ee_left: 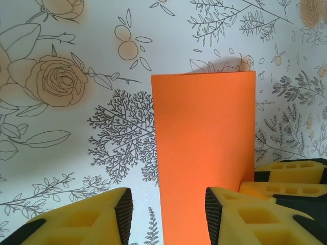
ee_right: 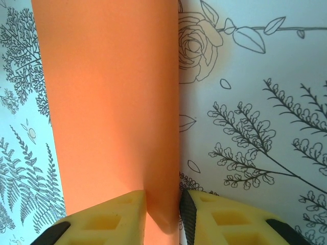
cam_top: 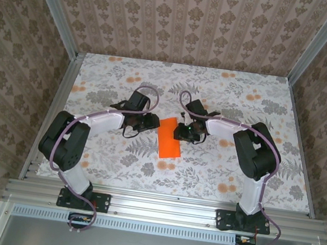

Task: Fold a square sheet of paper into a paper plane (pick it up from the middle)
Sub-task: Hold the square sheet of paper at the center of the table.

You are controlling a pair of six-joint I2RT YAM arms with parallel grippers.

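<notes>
The square sheet of paper point(cam_top: 170, 137) lies on the flowered table as a bright orange rectangle, folded in half, between the two grippers. My left gripper point(cam_top: 151, 122) is at its left long edge. In the left wrist view the left gripper point(ee_left: 168, 217) is partly open, and the paper point(ee_left: 204, 148) runs between its fingers and under the right one. My right gripper point(cam_top: 182, 131) is at the paper's right edge. In the right wrist view the right gripper point(ee_right: 162, 217) stands narrowly open astride that edge of the paper point(ee_right: 110, 102). Its left finger point(ee_right: 112, 219) is over the sheet and its right finger beside it.
The cloth on the table point(cam_top: 218, 167) is printed with grey leaves and pale orange flowers. Patterned walls and metal rails point(cam_top: 57, 101) close in the left, right and back. The right gripper's yellow fingers point(ee_left: 288, 176) show at the right of the left wrist view.
</notes>
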